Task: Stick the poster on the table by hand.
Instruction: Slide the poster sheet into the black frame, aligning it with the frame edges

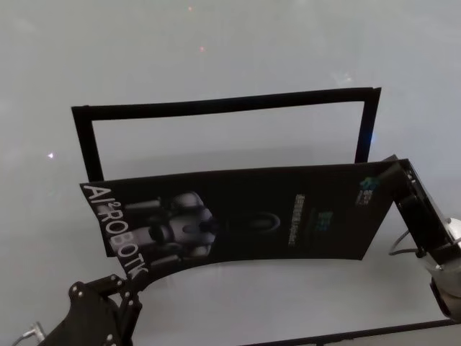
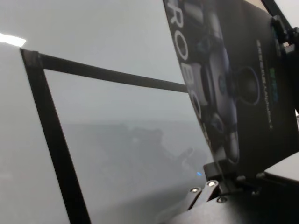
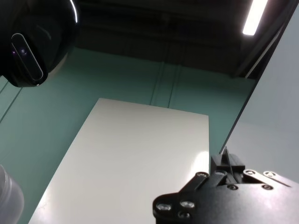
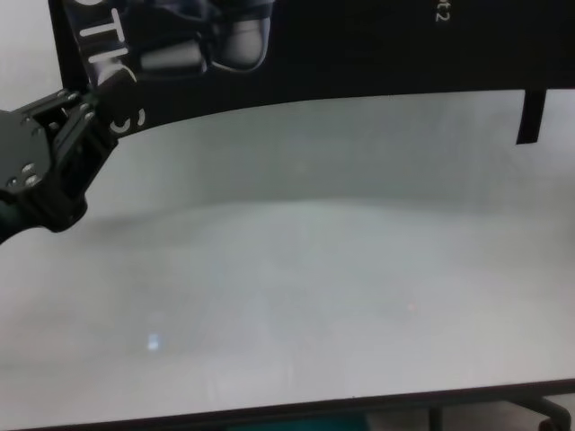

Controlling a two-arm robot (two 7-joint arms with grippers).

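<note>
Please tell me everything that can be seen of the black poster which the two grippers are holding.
The large thin glossy black poster shows a grey-white robot figure, big white letters along its left end and small print toward its right. It is held above the white table, bowed, not lying flat. The black screw-dotted left gripper pinches its lower left corner; the black right gripper grips its upper right corner. Behind it, black tape strips outline a rectangle on the table.

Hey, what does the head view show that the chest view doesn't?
Only the head view shows most of the black tape frame on the table and the right gripper pinching the poster's far corner. Only the chest view shows the table's legs. Both show the poster held above the table, bowed, with the left gripper clamped on its lettered corner.
</note>
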